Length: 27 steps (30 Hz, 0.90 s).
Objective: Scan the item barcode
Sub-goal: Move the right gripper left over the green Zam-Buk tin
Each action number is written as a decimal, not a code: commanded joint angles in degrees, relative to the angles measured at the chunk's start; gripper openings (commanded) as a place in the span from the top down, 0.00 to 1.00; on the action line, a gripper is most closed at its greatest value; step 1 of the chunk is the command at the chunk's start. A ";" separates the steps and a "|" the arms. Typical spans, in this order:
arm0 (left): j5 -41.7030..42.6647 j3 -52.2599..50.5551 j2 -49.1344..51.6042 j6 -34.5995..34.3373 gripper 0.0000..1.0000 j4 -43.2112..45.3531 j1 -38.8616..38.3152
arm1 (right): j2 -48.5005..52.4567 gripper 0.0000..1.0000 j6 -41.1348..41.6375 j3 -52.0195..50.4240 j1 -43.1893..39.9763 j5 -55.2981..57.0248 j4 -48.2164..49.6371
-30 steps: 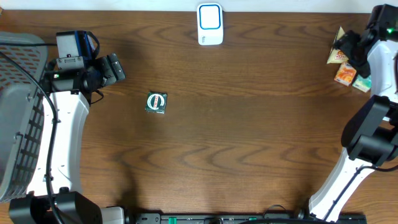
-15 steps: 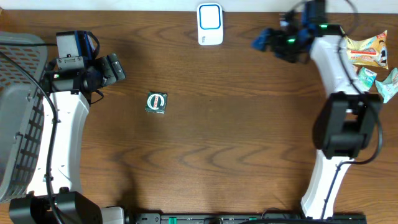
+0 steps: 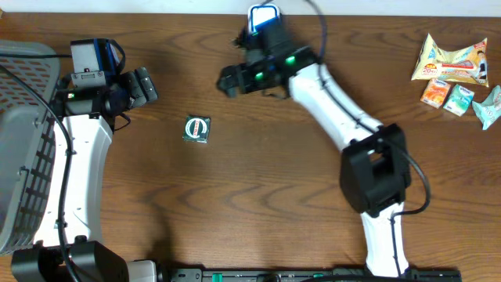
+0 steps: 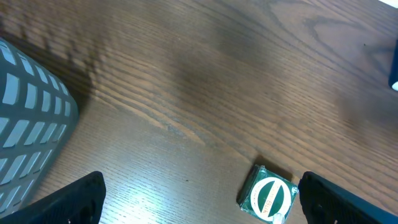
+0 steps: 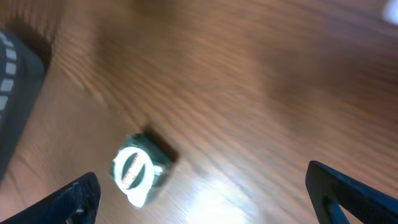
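The item is a small dark green packet with a white round label [image 3: 196,129], lying flat on the wooden table left of centre. The white and blue barcode scanner [image 3: 264,30] stands at the back edge, partly covered by my right arm. My right gripper [image 3: 229,81] hangs open above the table, up and to the right of the packet, holding nothing. My left gripper [image 3: 145,84] is open too, up and to the left of the packet. The left wrist view has the packet [image 4: 268,198] near the right finger. In the blurred right wrist view the packet [image 5: 138,168] lies near the left finger.
A grey mesh basket [image 3: 23,157] fills the far left, and its wall also shows in the left wrist view [image 4: 25,124]. Several snack packets [image 3: 454,70] lie at the back right corner.
My right arm has swung from the far right, by the snacks, across the back of the table to just left of the scanner. The left arm and the packet have not moved.
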 commanded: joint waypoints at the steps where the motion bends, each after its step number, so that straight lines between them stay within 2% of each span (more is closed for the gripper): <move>1: -0.37 -0.28 0.28 -0.48 0.02 -0.13 0.20 | 0.26 0.01 5.66 -0.42 3.87 10.34 0.50; 5: -0.37 -0.28 0.28 -0.48 0.02 -0.13 0.20 | 0.26 0.01 13.68 -0.42 8.00 18.64 0.48; 8: -0.37 -0.28 0.28 -0.48 0.02 -0.13 0.20 | 0.42 0.01 16.57 -0.48 10.43 22.05 0.46; 15: -0.37 -0.28 0.28 -0.48 0.02 -0.15 0.20 | 2.80 0.01 24.41 -0.48 14.60 22.38 0.68; 27: -0.37 -0.28 0.28 -0.48 0.02 -0.13 0.20 | 8.33 0.01 26.38 -0.48 19.87 24.68 0.50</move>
